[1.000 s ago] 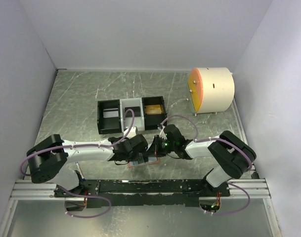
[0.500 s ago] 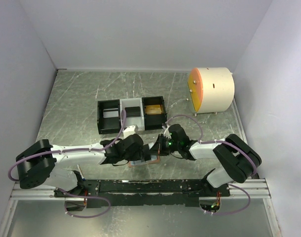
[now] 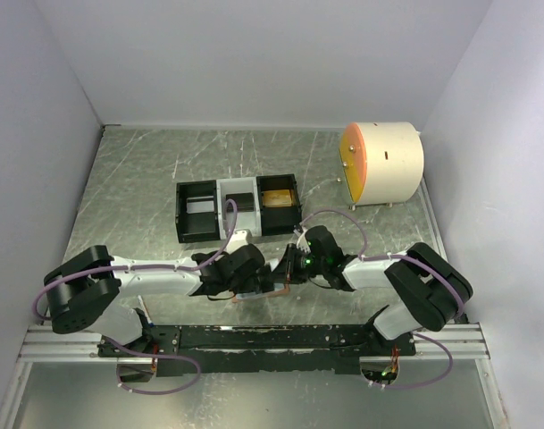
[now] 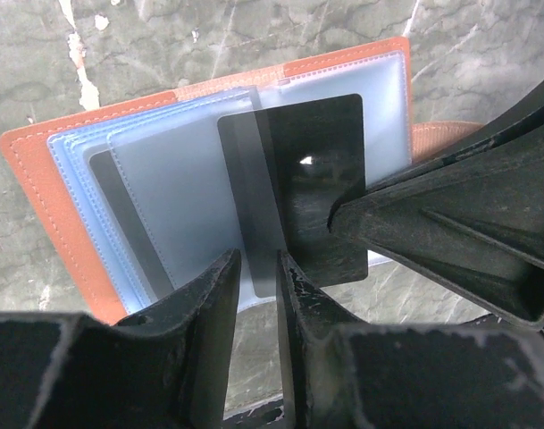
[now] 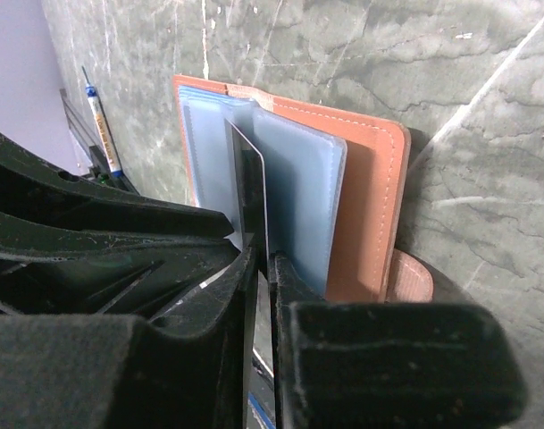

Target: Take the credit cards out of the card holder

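Out wide on the marbled grey table [image 3: 138, 170]: round cream drum with the orange face [image 3: 388, 161] parked upper right, black-and-grey three-compartment tray [image 3: 179, 214] at centre, neither in play. Down at lower centre, both arms nose to nose over the salmon-pink folding leather-like card holder [image 4: 66, 179], lying open and flat on the table, pale blue pocket panels up.

Mid-extraction, by the look of it. Thin dark grey card [image 4: 312, 179] drawn most of the way out of a front sleeve, left strip hazed under the plastic, lower edge close to the card holder's bottom edge. Right gripper [image 5: 263, 255] pinched nearly together on that card, seen edge-on and running straight into the slit between the jaws at lower centre of the right wrist view. Left gripper [image 4: 258, 264] at the bottom of the left wrist view, jaws a narrow slot apart, straddling the card's lower edge, gripping nothing that can be made out.

Next, most likely: keep the pinch, slide the card out of the sleeve along its own plane, pin the card holder down to stop it dragging, then lay the card aside.

Hard to read:
- Card holder almost wholly buried under both wrists from above.
- Second dark card [image 4: 120, 206] only a sliver in a rear pocket at left.
- Pale cards, if any, not told apart from the sleeves.
- Small tab [image 4: 437, 134] half cut off behind the right gripper.
- Contact between left jaws and sleeve: cannot tell.
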Controlling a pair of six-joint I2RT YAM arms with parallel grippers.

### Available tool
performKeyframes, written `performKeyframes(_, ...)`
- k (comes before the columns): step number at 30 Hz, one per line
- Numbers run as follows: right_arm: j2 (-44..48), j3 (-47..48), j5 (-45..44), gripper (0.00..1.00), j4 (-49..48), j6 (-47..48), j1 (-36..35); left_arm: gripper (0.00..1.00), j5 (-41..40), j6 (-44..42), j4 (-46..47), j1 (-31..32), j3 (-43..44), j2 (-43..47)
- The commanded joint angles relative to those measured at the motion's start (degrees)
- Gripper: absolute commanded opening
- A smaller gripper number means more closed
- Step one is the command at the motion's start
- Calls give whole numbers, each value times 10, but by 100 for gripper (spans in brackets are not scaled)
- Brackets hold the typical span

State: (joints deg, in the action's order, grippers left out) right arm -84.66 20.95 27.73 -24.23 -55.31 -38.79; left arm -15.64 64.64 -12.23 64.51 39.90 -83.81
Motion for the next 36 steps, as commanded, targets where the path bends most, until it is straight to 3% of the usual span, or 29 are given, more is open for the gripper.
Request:
performKeyframes(1,1,-5,9,12,-9,1,3,33,-11,23,-23,4,-7,5)
performKeyframes(21,-78,26,35,26,-54,-6,2,26,-13,19,-36,4,-6,-4)
performKeyframes(36,-55,12,34,4,-47,4,2,27,-26,17,-54,4,-7,3)
